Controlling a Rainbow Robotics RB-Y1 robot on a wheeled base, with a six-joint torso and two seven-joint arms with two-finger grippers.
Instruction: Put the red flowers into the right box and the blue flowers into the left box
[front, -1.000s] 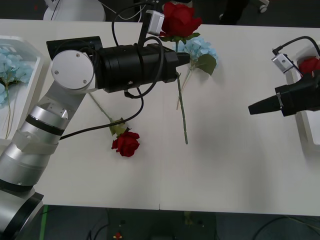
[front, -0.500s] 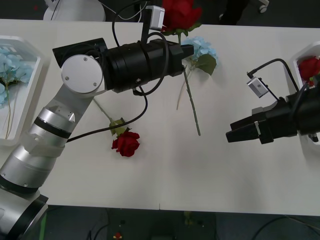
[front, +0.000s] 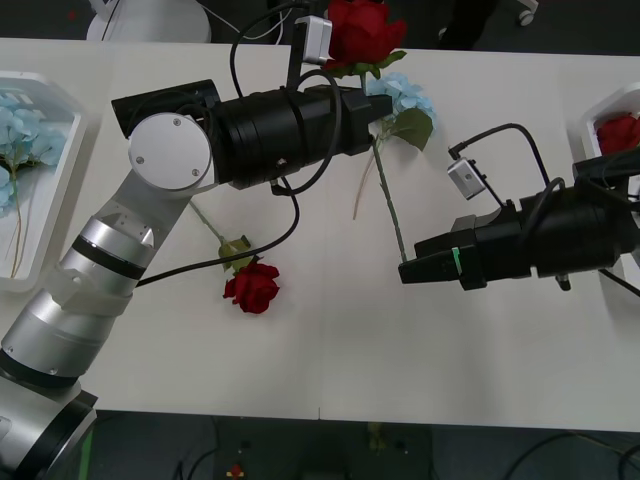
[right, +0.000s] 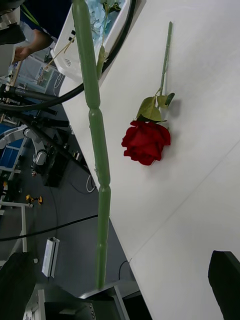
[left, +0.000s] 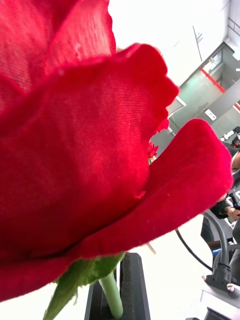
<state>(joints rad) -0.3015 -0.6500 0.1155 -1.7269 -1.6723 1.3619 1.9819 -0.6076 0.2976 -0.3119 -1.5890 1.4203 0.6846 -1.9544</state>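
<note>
Front view: my left gripper (front: 378, 103) clenches a red rose (front: 360, 30) aloft, stem dangling so my right gripper (front: 408, 272), seemingly parted, can take it for the right box (front: 590, 122).

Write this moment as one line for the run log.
left end effector: shut on held rose | right end effector: open, at stem's lower end | second rose: on table | stage: handover

R gripper (front: 405, 271) now moves in from table's R edge, tips reaching held rose (front: 358, 30) stem's lower end.
</note>
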